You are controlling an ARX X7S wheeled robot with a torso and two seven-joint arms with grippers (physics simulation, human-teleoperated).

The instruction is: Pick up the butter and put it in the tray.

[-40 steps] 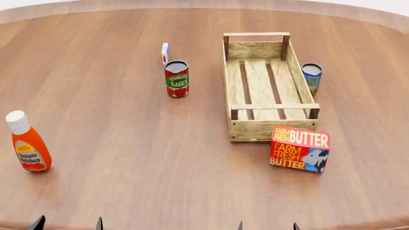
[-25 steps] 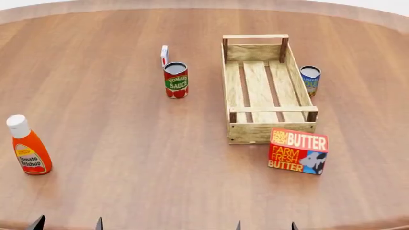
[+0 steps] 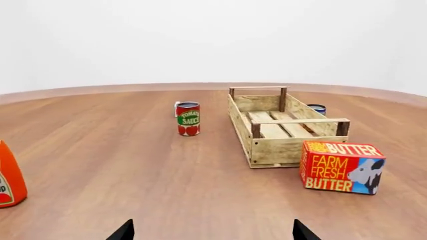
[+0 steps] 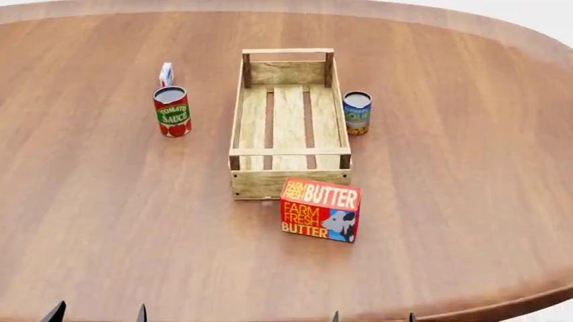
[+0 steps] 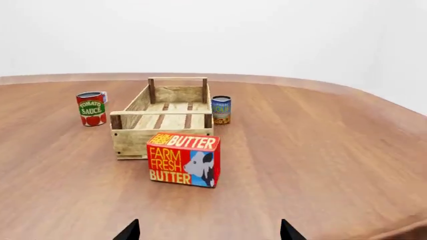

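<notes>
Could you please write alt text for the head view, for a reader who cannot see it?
A red-orange butter carton stands on a round wooden table just in front of the near end of a long, empty wooden tray. A tomato sauce can stands left of the tray, a blue-labelled can right of it; only gripper tips show at the bottom edge.

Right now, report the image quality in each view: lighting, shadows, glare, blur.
Head view: even, diffuse light, only a soft shadow under the butter and beside the tray; no glare, print sharp. Left wrist view: plain white backdrop, lettering on the butter crisp, no blur. Right wrist view: equally sharp and flat-lit, the tomato sauce can readable; only dark pincer tips at the bottom edge.
</notes>
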